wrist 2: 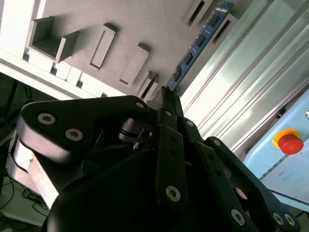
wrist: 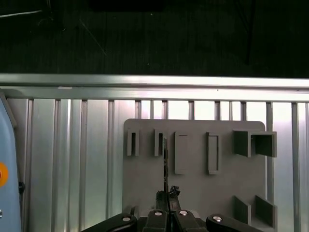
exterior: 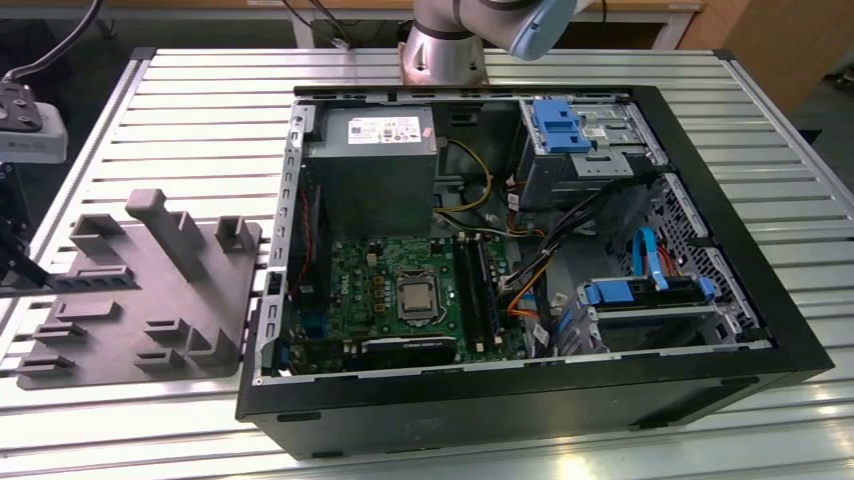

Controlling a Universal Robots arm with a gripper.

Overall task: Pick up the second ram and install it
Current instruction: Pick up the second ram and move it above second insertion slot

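Second ram (wrist 2: 198, 43), a thin blue board with a row of dark chips, was pinched at one end between the closed fingertips of the black gripper (wrist 2: 167, 94). It reached out from the fingertips over the gray fixture plate (wrist 2: 145, 24). In the first wrist view the stick (wrist: 165, 159) appeared edge-on as a thin dark line over the same plate (wrist: 145, 193), beside two narrow slots in it, with the gripper (wrist: 167, 195) at its near end. I could not tell whether the stick touched the plate.

In the exterior view the plate (exterior: 114, 320) lay on a slatted metal table (exterior: 134, 420). Just beside the plate, toward the exterior view's right, an open black computer case (exterior: 534, 400) lay on its side. Inside it were a green motherboard (exterior: 387, 270) with a square silver processor (exterior: 416, 295), long black memory slots (exterior: 474, 280), a gray power supply (exterior: 367, 170), blue drive brackets (exterior: 561, 125) and loose coloured cables.
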